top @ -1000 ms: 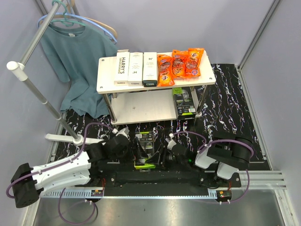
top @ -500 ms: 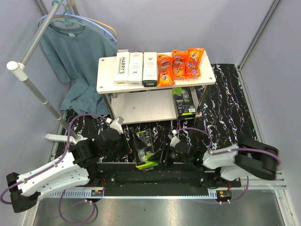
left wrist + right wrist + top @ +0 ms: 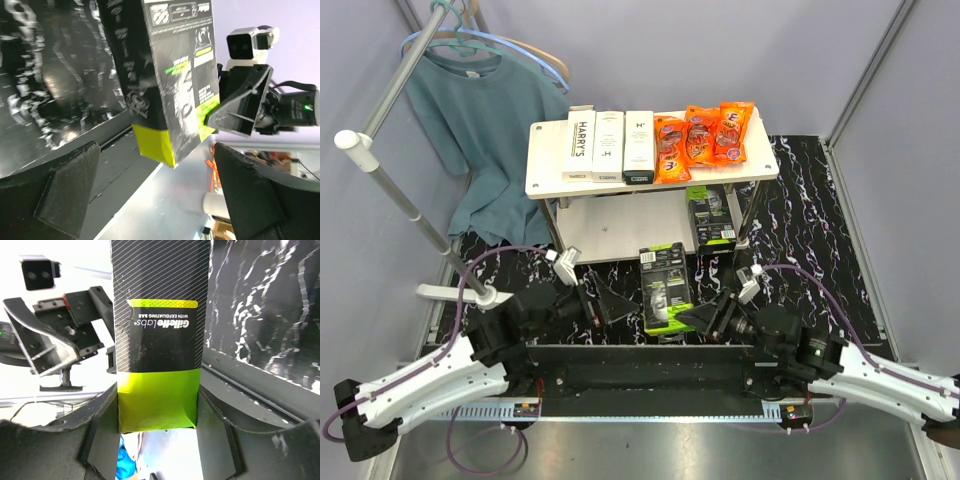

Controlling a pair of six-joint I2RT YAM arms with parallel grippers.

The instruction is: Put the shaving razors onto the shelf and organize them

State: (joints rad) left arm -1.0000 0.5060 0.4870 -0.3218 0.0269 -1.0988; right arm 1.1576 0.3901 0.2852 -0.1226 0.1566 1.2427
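Observation:
A black razor box with a lime-green end [image 3: 665, 290] is held over the dark mat in front of the shelf [image 3: 545, 165]. My right gripper [image 3: 705, 318] is shut on its green end [image 3: 157, 410]. My left gripper [image 3: 608, 298] stands open just left of the box, apart from it; its wrist view shows the box [image 3: 170, 75] beyond the wide fingers [image 3: 65, 190]. Three slim white razor boxes [image 3: 608, 145] lie side by side on the top board. Another black razor box [image 3: 712, 215] stands on the lower board [image 3: 620, 235] at its right end.
Orange snack packets [image 3: 705, 130] fill the right half of the top board. A teal shirt [image 3: 485, 130] hangs from a rack pole [image 3: 400, 190] at the left. The black marbled mat [image 3: 800, 220] runs between grey walls.
The right arm has swung out to the right and carried the black box right and toward the shelf. The left arm has stretched forward, its gripper still open.

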